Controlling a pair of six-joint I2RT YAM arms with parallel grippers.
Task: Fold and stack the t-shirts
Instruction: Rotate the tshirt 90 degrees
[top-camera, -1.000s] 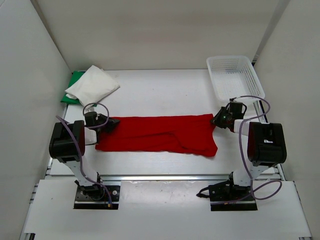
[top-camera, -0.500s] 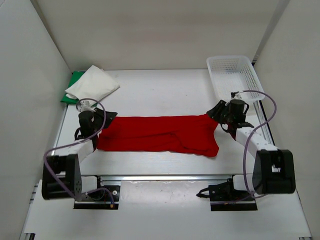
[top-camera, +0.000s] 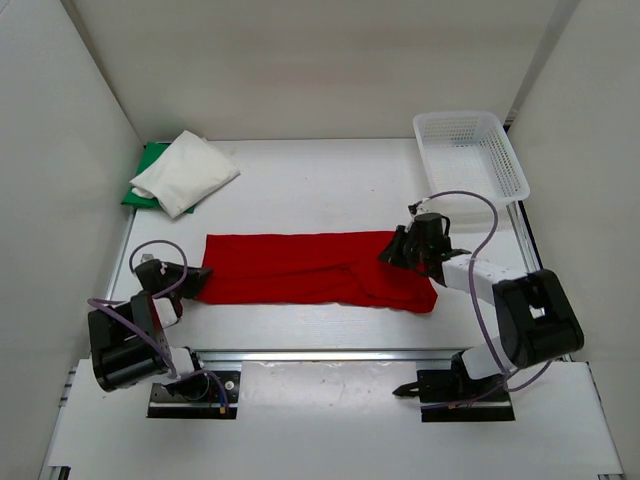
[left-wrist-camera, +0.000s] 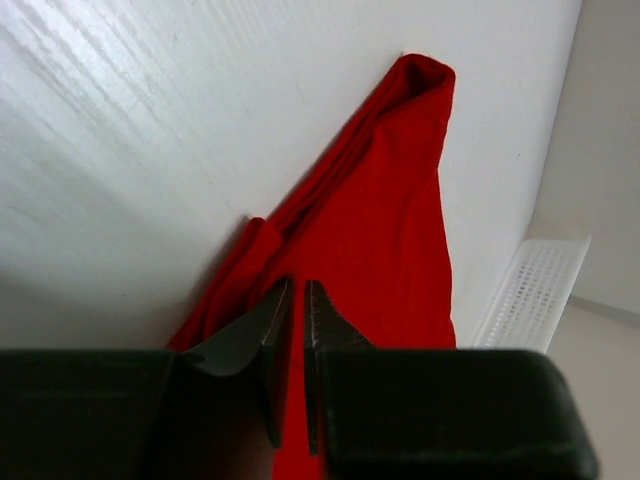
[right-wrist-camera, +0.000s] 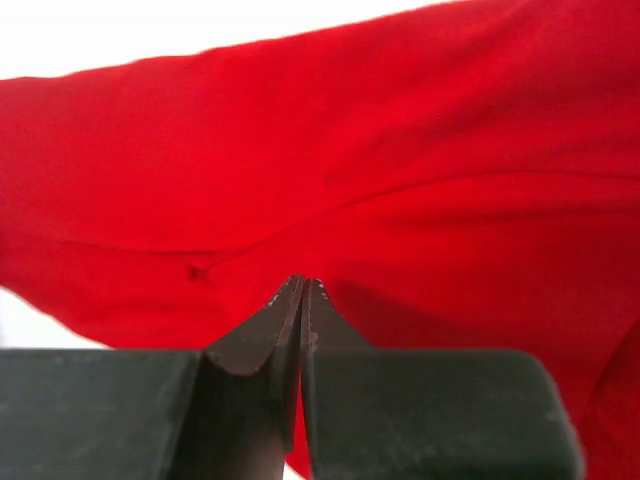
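The red t-shirt (top-camera: 300, 268) is laid out flat as a long band across the middle of the worktop (top-camera: 300, 190), running left to right and lying closer to the near edge than the far one. Its left end is met by the left claw (top-camera: 192, 274), down toward the near left corner. In the left wrist view the fingers are drawn almost together and a thin strip of red cloth is seen in the slit between them, but the shirt's end is not gripped there yet. The right claw (top-camera: 392, 252) is set low over the shirt's right part, a little inward of its right end. Its fingers are pressed fully together, with the tips against the red cloth where creases run in, but whether any fabric is pinched cannot be told. In the far left corner the white t-shirt (top-camera: 188, 172) is seen folded on top of the green t-shirt (top-camera: 150, 158), of which only an edge is shown. A white mesh basket (top-camera: 470, 150) is parked in the far right corner, well apart from the red shirt.
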